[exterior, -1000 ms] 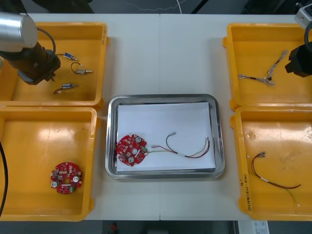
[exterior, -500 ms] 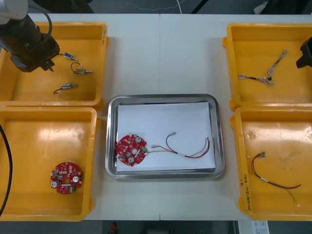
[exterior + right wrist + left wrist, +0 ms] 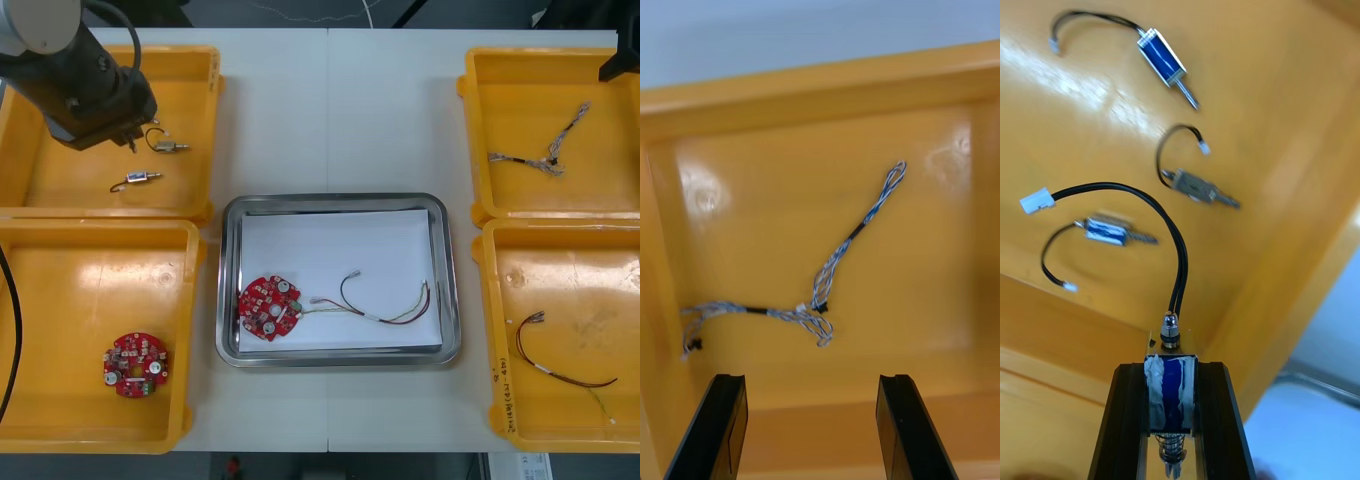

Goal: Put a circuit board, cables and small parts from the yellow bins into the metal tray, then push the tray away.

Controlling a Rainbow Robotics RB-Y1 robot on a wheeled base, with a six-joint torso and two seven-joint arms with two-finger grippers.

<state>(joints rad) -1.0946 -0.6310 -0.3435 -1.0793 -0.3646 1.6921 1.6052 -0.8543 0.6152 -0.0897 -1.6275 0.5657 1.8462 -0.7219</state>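
- Left gripper (image 3: 1172, 420) hangs over the far-left yellow plastic bin (image 3: 60, 185). Its black fingers pinch a small metal part with a blue-wound body (image 3: 1171, 379), whose looping black lead ends in a white plug.
- Three loose small metal parts (image 3: 1199, 187) lie on the bin floor beneath.
- Right gripper (image 3: 809, 431), fingers spread, sits above the far-right yellow bin (image 3: 520, 100), over the twisted blue and white cable (image 3: 842, 262).
- The shiny rectangular metal tray (image 3: 330, 201), white inside, holds a round red circuit board (image 3: 268, 307) and a red and yellow cable (image 3: 385, 308).
- Step in hand, as we judge it: carry the pinched part to the tray. We would lift until the lead clears the loose parts and the bin wall, keep the pinch firm, and release low over bare white, apart from board and cable.
- Writing: dark handwritten marks (image 3: 497, 385) on the near-right yellow bin (image 3: 488, 300) rim; we cannot read them. No brand legible.
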